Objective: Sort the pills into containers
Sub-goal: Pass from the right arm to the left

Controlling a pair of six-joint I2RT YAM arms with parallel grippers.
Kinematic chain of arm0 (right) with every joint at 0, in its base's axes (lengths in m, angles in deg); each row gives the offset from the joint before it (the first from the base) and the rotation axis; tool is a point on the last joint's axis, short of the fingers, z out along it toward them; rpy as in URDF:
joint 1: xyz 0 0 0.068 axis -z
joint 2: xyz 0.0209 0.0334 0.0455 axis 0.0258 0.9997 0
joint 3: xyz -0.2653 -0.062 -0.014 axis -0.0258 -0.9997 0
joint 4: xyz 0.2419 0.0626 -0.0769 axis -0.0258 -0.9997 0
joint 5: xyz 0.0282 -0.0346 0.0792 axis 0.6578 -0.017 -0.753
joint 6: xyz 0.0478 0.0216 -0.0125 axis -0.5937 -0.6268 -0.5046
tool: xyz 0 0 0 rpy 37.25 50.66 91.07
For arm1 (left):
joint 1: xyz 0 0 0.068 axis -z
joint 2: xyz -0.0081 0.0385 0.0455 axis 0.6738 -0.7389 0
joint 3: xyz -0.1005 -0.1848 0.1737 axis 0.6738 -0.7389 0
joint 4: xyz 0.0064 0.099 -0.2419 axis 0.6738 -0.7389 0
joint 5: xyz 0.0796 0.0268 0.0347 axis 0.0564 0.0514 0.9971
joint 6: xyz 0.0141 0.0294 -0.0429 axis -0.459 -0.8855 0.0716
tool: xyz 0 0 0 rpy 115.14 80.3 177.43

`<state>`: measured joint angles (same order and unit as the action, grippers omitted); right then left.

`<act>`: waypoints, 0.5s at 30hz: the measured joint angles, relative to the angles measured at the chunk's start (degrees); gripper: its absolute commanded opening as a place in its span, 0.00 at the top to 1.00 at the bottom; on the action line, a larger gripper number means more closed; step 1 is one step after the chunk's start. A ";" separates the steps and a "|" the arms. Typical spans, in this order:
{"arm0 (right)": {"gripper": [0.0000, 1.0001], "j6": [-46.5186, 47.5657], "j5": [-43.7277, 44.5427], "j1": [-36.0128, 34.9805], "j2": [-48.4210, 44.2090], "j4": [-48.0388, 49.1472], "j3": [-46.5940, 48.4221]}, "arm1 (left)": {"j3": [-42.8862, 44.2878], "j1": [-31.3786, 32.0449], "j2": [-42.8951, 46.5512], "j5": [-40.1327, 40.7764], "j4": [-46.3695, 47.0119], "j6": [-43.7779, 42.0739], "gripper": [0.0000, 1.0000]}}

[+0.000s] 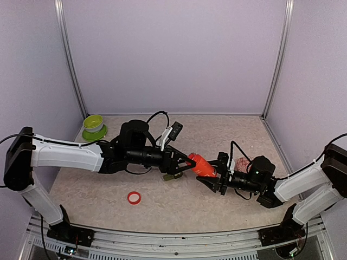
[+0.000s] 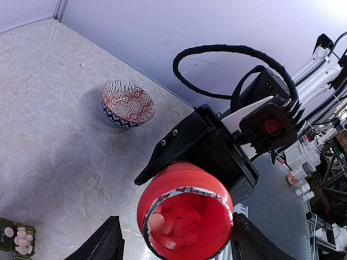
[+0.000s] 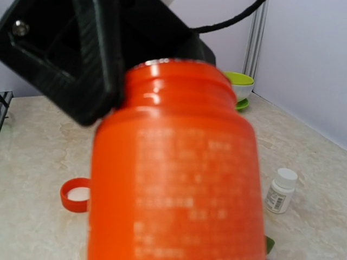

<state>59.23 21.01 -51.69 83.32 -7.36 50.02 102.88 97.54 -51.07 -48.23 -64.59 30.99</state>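
Two sets of jaws, one bottle: your right jaws clamp its body, open mouth facing your left jaws, spread wide beside the rim. Looks staged for a handover.

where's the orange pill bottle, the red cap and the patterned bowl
orange pill bottle [image 1: 201, 165], top external view, on its side wall
red cap [image 1: 134, 197], top external view, on its middle
patterned bowl [image 2: 127, 102], left wrist view, on the red pattern
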 measured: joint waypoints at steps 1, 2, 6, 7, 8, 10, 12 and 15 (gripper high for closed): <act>0.60 0.00 0.02 -0.04 0.13 -0.02 0.04 | 0.00 0.00 0.00 -0.02 0.24 0.00 0.35; 0.60 0.00 0.02 -0.11 0.26 -0.20 0.13 | 0.00 0.00 0.00 -0.07 0.48 0.00 0.39; 0.60 0.00 0.11 -0.35 0.70 -0.74 0.76 | 0.00 0.00 0.00 -0.42 1.18 0.04 0.46; 0.60 0.00 0.11 -0.35 0.72 -0.74 0.81 | 0.00 0.00 0.00 -0.42 1.36 0.04 0.47; 0.60 -0.02 0.13 -0.35 0.72 -0.74 0.83 | 0.00 -0.02 0.00 -0.46 1.42 0.02 0.49; 0.60 -0.02 0.26 -0.35 0.72 -0.81 0.85 | -0.02 -0.09 0.00 -0.44 1.51 0.02 0.52; 0.60 -0.09 0.42 -0.39 0.74 -1.27 0.87 | -0.04 -0.31 0.00 -0.46 1.79 -0.02 0.56; 0.59 -0.15 0.48 -0.39 0.79 -1.53 0.90 | -0.13 -0.35 -0.02 -0.46 1.79 0.00 0.62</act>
<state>59.08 21.49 -52.09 84.11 -8.89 50.92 102.75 97.19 -51.09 -48.69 -62.79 30.99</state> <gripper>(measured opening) 0.532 0.426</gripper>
